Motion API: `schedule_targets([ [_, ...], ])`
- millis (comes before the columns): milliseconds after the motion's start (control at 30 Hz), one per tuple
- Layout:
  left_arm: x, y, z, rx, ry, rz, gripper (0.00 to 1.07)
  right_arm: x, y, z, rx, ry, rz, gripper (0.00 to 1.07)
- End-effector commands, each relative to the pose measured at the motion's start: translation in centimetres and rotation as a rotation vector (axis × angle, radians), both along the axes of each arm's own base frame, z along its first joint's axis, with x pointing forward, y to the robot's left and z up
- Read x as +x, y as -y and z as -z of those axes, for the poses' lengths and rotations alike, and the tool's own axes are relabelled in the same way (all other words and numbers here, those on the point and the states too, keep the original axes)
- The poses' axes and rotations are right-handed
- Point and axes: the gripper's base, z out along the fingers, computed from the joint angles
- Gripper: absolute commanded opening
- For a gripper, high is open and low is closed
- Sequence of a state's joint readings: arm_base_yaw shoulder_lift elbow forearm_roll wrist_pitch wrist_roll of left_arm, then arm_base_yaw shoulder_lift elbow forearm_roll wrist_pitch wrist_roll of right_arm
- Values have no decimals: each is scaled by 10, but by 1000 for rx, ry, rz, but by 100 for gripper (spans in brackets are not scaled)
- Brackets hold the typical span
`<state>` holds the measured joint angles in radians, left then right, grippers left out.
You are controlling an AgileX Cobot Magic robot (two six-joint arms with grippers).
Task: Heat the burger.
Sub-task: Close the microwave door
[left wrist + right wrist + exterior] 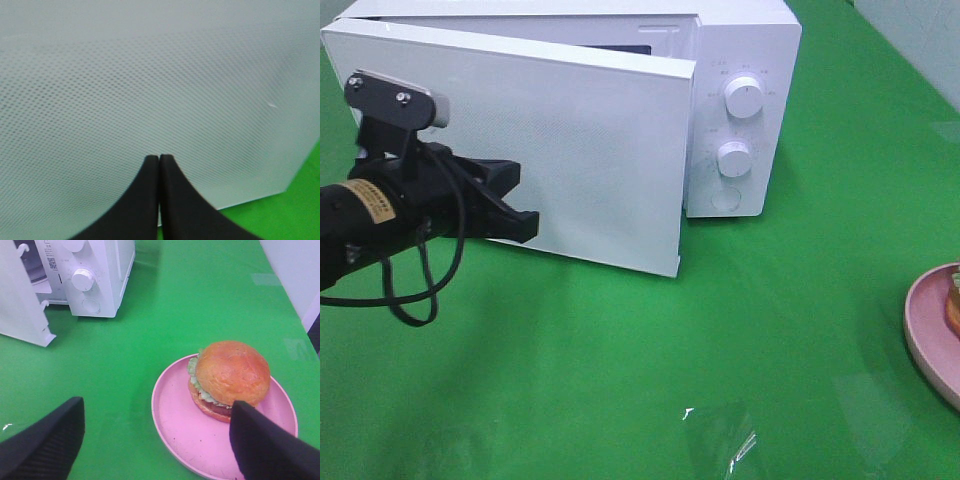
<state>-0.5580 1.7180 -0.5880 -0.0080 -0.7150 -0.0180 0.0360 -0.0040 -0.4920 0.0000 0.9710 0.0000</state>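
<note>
The step in hand looks like getting the microwave closed: its door stands partly swung out from the cavity, and the left claw sits right against the door's outer face, near the lower hinge-side half. In the left wrist view the two black fingers are pressed together with no gap and nothing between them, their tips at the dotted white panel — so the arm seems to be pushing or bracing the door, not gripping it. Whether the tips actually touch the panel I cannot tell for sure.

The left arm reaches in low from the left edge of the high view, roughly level, its wrist camera bracket riding on top and a loose cable looping beneath.

The burger waits on its pink plate on the green table, well apart from the microwave, off at the right edge of the high view. The right claw hovers above and just short of the plate, its fingers spread wide and holding nothing; one fingertip overlaps the burger's lower edge in the wrist view.

Next, I judge, the door needs pushing further until it is shut, while the burger stays on its plate.
</note>
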Motion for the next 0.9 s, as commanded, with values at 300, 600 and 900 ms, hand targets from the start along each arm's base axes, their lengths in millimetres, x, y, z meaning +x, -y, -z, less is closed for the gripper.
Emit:
schedule_targets([
  [300,30,53,-5,-28,51,-32,0,-4,1,-1,-7,37,13,75],
  [600,54,82,-4,-22,52,-33,0,-4,1,-1,-7,37,13,75],
  [900,73,95,-8,-34,73,-60,0,-4,1,-1,-7,37,13,75],
])
